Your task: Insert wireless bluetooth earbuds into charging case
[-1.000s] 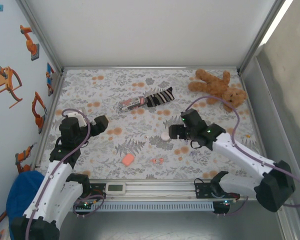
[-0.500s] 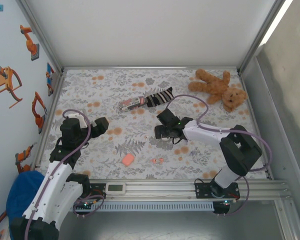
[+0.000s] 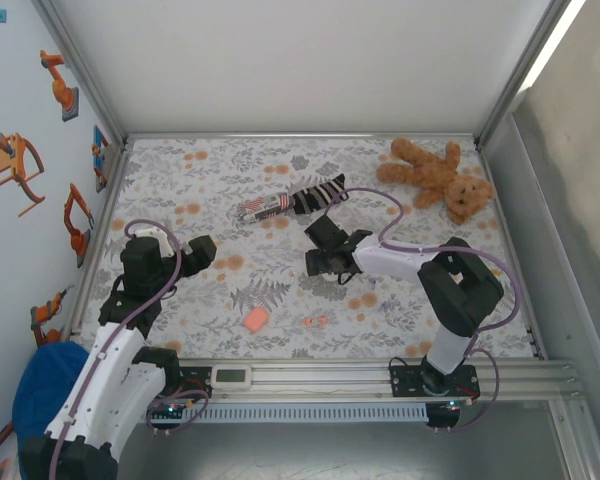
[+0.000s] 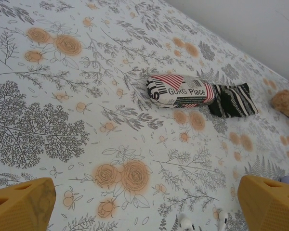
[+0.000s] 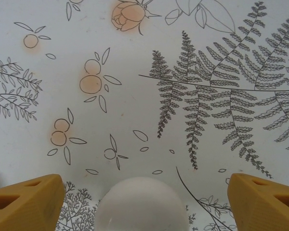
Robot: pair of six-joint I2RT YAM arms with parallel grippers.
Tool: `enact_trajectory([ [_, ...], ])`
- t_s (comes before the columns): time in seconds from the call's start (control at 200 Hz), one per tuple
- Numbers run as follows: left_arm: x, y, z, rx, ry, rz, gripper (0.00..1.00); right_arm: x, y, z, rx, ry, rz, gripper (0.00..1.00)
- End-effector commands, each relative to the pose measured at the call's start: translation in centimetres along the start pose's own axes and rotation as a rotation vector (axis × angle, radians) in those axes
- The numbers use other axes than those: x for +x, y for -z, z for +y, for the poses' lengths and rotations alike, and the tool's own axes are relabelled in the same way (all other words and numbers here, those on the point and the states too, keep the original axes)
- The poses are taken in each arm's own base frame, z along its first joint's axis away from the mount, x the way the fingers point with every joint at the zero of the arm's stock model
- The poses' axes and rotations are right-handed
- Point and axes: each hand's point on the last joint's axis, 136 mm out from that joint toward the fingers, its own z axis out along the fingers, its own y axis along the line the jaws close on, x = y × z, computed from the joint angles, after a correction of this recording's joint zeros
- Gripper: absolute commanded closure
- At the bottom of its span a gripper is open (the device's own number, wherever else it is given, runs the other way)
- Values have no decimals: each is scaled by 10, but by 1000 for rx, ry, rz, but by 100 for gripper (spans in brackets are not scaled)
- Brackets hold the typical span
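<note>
The left jaws are held wide apart above the left side of the desk, with nothing between them. The right jaws are held apart too, low over the middle of the desk. A white round case is seen between them, not touched by either. Two tiny red earbuds are laid by the near edge, just right of an orange case. Two white earbuds are seen past the left jaws. A striped sock and a teddy bear are laid far back.

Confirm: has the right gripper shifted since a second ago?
Yes: the right gripper moved left, away from the teddy bear, toward the striped sock.
</note>
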Motion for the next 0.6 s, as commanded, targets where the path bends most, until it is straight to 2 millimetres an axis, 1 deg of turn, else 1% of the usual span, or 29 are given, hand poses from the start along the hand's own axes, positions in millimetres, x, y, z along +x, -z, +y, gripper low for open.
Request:
enact_trajectory([
  [0.0, -8, 7, -4, -1, -17, -22, 4, 11, -2, -13, 68, 20, 17, 13],
  [0.17, -8, 9, -3, -8, -19, -24, 4, 17, -4, -17, 84, 27, 34, 15],
  [0.366, -8, 10, -1, -15, -21, -25, 4, 21, 0, -23, 98, 30, 38, 15],
  [0.596, -8, 9, -1, -19, -23, -24, 4, 33, 4, -32, 110, 36, 55, 16],
])
